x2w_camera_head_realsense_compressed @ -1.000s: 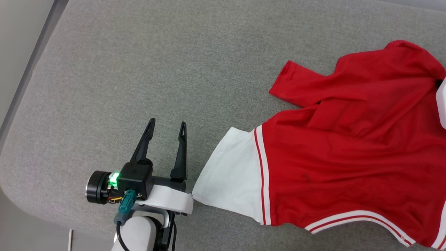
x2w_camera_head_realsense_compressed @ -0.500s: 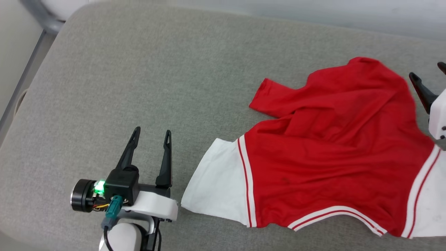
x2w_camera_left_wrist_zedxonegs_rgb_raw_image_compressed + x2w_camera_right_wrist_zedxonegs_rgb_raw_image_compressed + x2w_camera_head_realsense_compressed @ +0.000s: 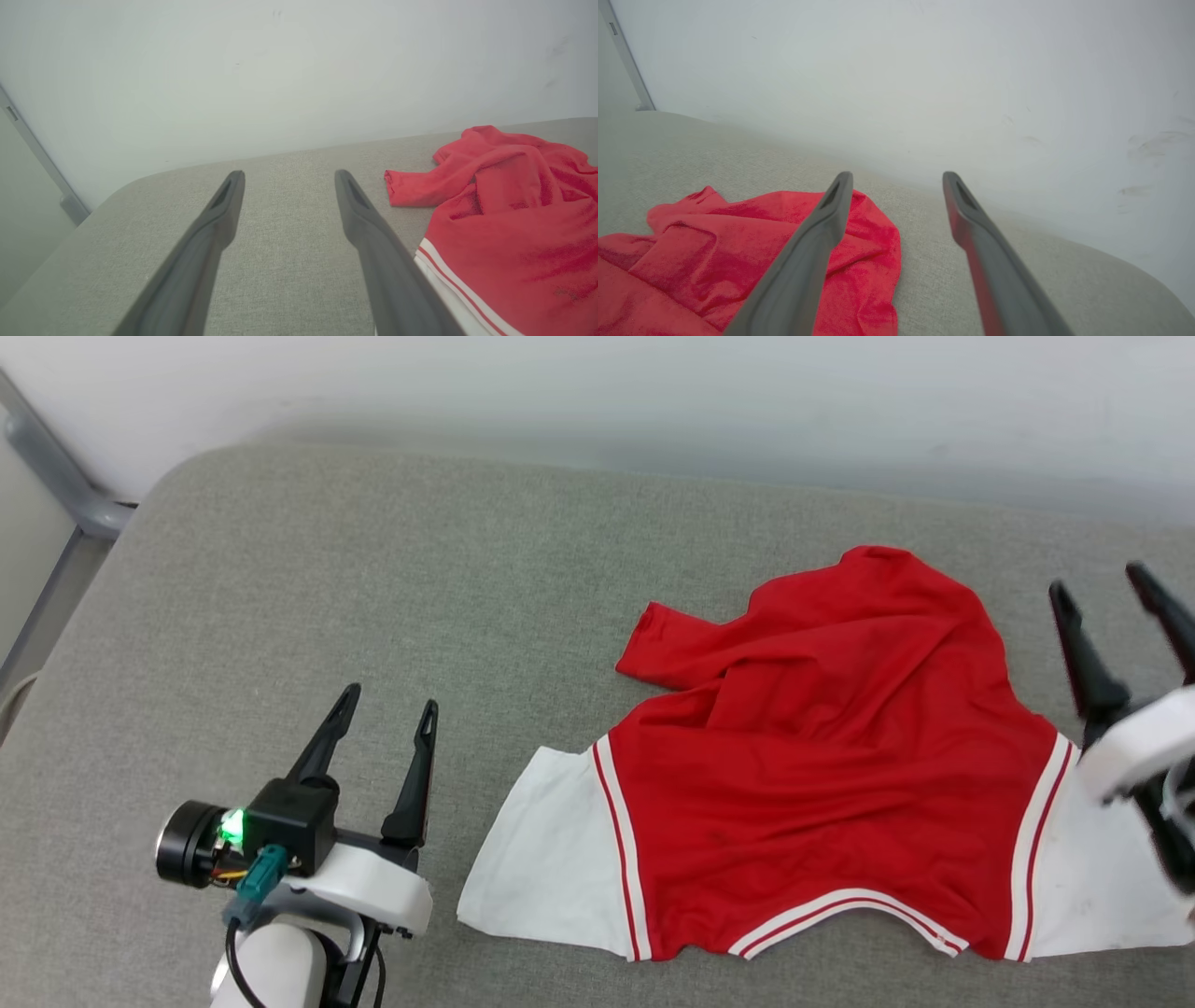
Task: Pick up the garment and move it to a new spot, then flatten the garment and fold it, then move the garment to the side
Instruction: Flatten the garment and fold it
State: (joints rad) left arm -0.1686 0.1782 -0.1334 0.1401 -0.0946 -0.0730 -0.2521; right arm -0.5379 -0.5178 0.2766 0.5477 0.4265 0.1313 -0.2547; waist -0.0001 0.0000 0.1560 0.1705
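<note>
Left gripper point(image 3: 391, 697) and right gripper point(image 3: 1096, 577) spread, empty; the shirt point(image 3: 822, 775) by the cushion's point(image 3: 373, 551) front edge looks limp, light: we'd pinch its sleeves point(image 3: 541, 859).

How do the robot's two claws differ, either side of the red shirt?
The left gripper stands over bare grey cushion, clear of the garment and its near white sleeve. The right gripper has its pale wrist overlapping the other white sleeve in the head view. The left gripper's body shows a green light; the right gripper's body is cut off by the picture edge. Both are open and hold nothing.
</note>
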